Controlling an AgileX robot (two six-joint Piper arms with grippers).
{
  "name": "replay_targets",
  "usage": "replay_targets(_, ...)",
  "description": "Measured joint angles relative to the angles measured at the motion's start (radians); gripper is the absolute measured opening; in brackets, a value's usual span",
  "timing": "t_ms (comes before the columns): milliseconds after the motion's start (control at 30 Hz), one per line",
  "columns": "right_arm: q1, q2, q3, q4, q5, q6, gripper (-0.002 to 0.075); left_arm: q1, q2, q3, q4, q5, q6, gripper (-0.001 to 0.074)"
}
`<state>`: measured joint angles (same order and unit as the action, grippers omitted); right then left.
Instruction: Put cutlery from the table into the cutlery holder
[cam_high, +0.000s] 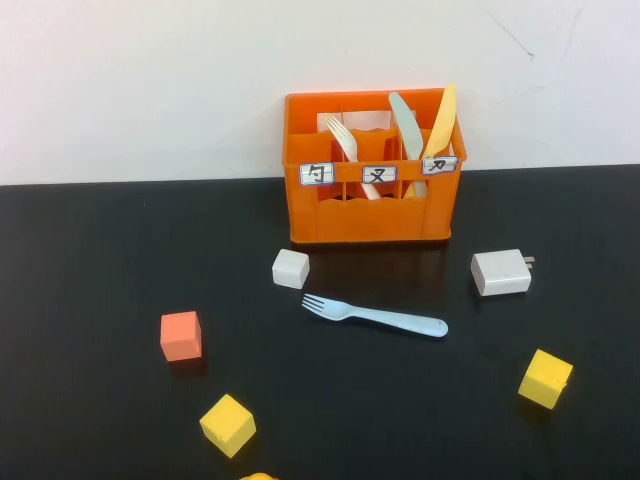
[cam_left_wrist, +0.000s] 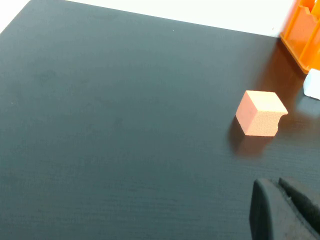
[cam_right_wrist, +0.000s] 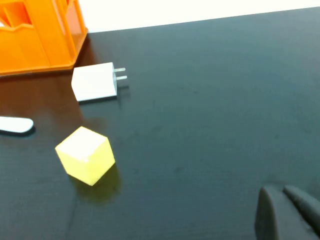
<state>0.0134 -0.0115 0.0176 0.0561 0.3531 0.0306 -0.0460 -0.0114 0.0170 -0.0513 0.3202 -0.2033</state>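
Observation:
The light-blue fork lies flat on the black table in front of the orange cutlery holder, tines to the left. Its handle end shows in the right wrist view. The holder stands at the table's back edge and holds a cream-white fork, a pale green knife and a yellow knife. Neither arm shows in the high view. My left gripper is shut and empty above bare table, near the orange cube. My right gripper is shut and empty, well right of the yellow cube.
A white cube and a white charger plug sit near the holder. An orange cube lies at the left. Yellow cubes lie at the front middle and front right.

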Motion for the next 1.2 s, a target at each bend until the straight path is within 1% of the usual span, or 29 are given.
replay_targets(633,0.0,0.0,0.0,0.0,0.0,0.0,-0.0002,0.0,0.0,0.0,0.0,0.0,0.0,-0.0001)
replay_targets(1000,0.0,0.0,0.0,-0.032,0.0,-0.087,-0.0002,0.0,0.0,0.0,0.022,0.002,0.0,-0.0001)
replay_targets(1200,0.0,0.0,0.0,-0.034,0.0,-0.104,-0.0002,0.0,0.0,0.0,0.023,0.002,0.0,-0.0001)
